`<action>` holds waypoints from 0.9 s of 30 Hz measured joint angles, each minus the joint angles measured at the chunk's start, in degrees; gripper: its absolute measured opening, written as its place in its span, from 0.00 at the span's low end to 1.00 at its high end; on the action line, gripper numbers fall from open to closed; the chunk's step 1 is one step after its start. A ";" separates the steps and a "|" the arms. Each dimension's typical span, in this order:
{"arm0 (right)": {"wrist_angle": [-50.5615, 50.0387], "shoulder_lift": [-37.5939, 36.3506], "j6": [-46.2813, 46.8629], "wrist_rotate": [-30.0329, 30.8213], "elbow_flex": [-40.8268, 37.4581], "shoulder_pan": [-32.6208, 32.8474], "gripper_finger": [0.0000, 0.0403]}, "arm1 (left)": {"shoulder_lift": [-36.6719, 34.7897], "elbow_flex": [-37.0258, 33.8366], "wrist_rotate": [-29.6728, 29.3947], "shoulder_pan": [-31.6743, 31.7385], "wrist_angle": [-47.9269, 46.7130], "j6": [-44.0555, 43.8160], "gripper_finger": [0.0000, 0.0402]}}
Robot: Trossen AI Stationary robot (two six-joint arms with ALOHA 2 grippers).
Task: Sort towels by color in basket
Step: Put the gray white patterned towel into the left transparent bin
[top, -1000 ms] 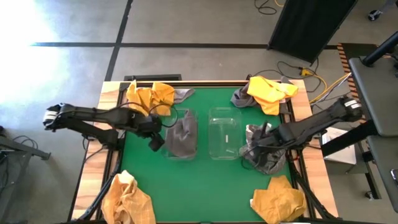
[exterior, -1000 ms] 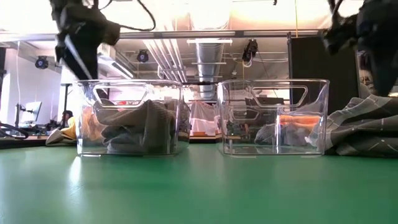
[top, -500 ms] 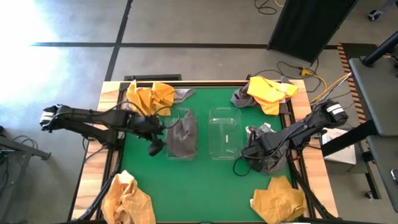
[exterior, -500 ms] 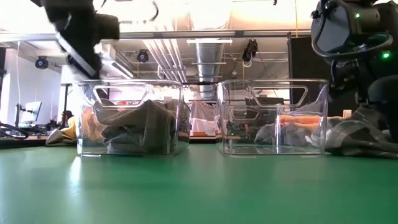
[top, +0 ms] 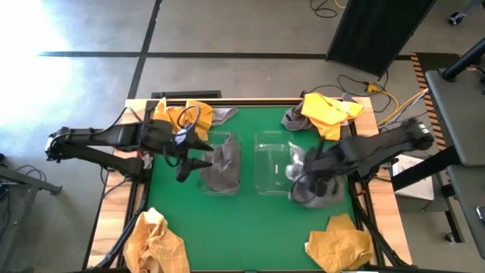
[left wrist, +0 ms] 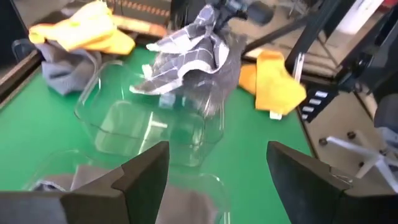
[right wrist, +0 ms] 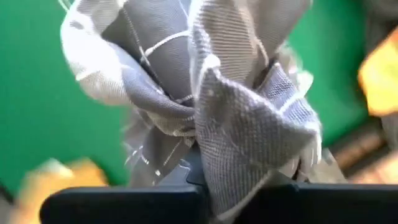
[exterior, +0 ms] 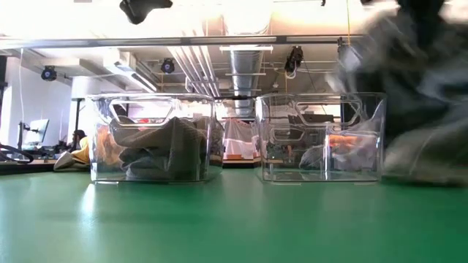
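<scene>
Right pincer (top: 309, 168) clamps grey towel (top: 312, 182) above green table (top: 242, 227); left pincer (left wrist: 214, 171) apart; ducts (exterior: 247, 69) behind

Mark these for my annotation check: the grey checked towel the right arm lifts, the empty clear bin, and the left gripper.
grey checked towel (left wrist: 186, 59), left wrist view, hanging middle fold.
empty clear bin (top: 260, 140), high view, far rim.
left gripper (left wrist: 217, 171), left wrist view, between its open fingers.

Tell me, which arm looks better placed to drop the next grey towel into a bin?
The right: its gripper is shut on a grey towel beside the bins. The left gripper is open.
</scene>
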 joint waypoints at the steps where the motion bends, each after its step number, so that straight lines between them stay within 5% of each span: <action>1: 0.08 -0.17 1.93 2.24 3.15 -0.89 0.04 | -0.61 -0.33 -0.02 0.00 0.30 0.31 0.63; 5: 4.63 -0.08 3.99 14.20 14.20 -2.87 0.04 | -1.05 -0.81 -0.04 0.00 1.33 2.35 0.63; 9: 23.12 -0.07 -8.23 21.17 20.20 -3.68 0.03 | -1.00 -0.58 -0.19 0.00 3.54 1.99 0.63; 16: 60.99 2.51 -40.74 21.24 21.20 -6.73 0.03 | -3.44 0.62 0.05 0.00 -0.69 1.77 0.63; 27: 64.15 15.76 -45.05 15.32 20.31 -10.47 0.03 | -13.38 0.60 -1.42 0.00 -17.11 -7.10 0.63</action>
